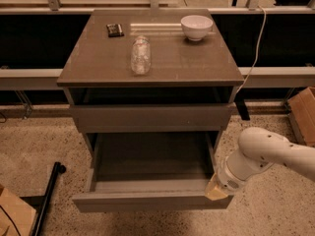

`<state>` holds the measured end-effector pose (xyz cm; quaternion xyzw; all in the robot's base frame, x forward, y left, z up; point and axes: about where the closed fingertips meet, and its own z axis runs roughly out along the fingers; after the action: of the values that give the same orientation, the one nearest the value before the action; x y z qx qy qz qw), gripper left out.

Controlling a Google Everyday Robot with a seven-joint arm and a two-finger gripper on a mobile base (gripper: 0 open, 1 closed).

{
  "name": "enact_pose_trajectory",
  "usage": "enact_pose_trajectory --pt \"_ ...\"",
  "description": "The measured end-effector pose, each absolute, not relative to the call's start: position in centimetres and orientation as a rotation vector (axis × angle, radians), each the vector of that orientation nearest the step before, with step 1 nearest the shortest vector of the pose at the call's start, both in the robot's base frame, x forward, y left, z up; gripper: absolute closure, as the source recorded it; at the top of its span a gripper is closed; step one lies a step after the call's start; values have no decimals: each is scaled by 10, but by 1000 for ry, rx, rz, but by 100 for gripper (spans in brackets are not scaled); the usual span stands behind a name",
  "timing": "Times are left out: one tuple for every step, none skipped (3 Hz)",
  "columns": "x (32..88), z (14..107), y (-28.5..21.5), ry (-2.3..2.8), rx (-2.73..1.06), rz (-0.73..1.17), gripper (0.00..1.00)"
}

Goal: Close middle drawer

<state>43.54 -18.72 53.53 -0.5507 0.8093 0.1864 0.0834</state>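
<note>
The middle drawer (147, 203) is pulled far out of the grey-brown cabinet (98, 63). Its plain flat front faces me low in the camera view and its inside is empty. The taller top drawer front (150, 118) sits above it, nearly flush with the cabinet. The lowest drawer is hidden beneath the open one. My gripper (215, 191), at the end of the white arm (266, 154), reaches in from the right. Its yellowish tip sits at the right end of the open drawer's front, touching it or nearly so.
On the cabinet top lie a clear plastic bottle (141, 55), a white bowl (196, 26) and a small dark packet (115, 30). A white cable (256, 48) hangs at the right. A cardboard box (302, 114) stands at the right, another (12, 215) at the lower left beside a black pole (47, 200).
</note>
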Motion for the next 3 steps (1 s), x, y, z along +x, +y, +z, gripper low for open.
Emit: enact_pose_trajectory --pt "436 516 -179 2415 -1643 545 100" --pt "442 486 -175 2412 -1634 541 100" --pt "447 447 -173 2441 -1639 558 100"
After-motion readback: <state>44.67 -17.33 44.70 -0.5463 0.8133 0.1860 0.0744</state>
